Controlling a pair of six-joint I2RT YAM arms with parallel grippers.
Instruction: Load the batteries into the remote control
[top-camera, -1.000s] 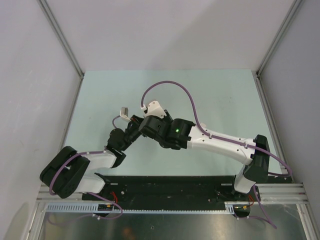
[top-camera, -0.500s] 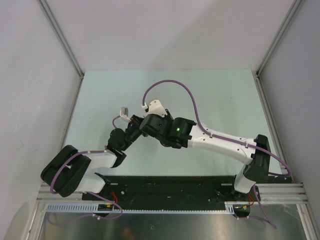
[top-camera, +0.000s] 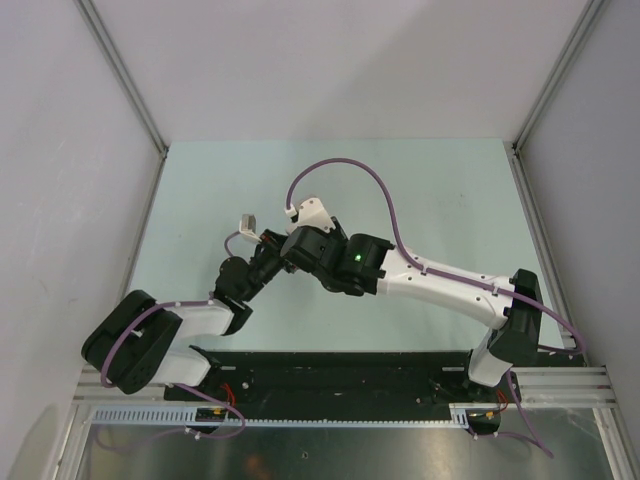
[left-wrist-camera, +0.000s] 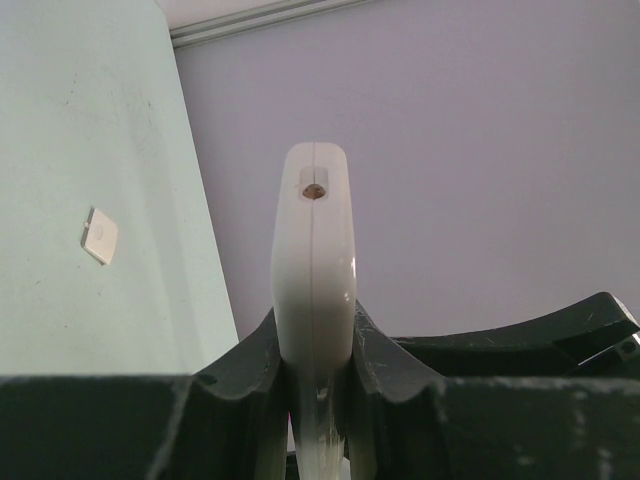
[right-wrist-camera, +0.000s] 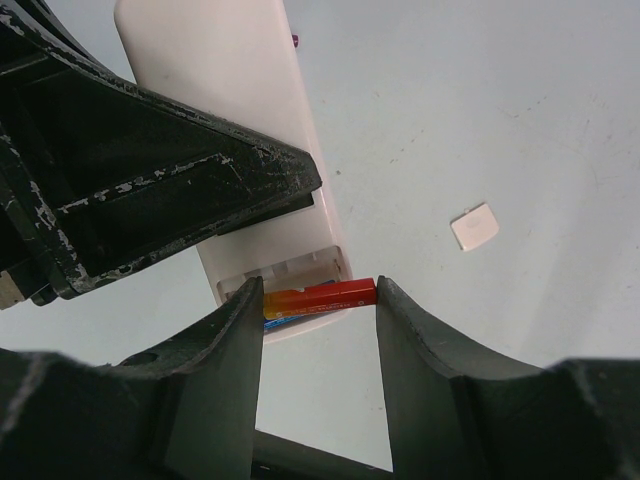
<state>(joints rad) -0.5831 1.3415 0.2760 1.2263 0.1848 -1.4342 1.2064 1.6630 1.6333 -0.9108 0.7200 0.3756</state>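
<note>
Lower centre, left wrist view: the left pincer (left-wrist-camera: 315, 352) clamps the white remote control (left-wrist-camera: 313, 250) edge-on. Lower centre, right wrist view: the right pincer (right-wrist-camera: 320, 303) grips 1 red battery (right-wrist-camera: 325, 294) at the remote's open bay. A white square piece (right-wrist-camera: 474, 227) lies right on the table (right-wrist-camera: 450, 100).

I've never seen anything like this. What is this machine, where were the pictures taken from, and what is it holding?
A left arm and a right arm, both robots, are bolted to a pale green table. The wide picture looks down from above; the other two come from a camera on each wrist. The left fingers clamp a white remote control edge-on. The right fingers pinch a red battery at its open compartment. A small white square piece lies on the table.
</note>
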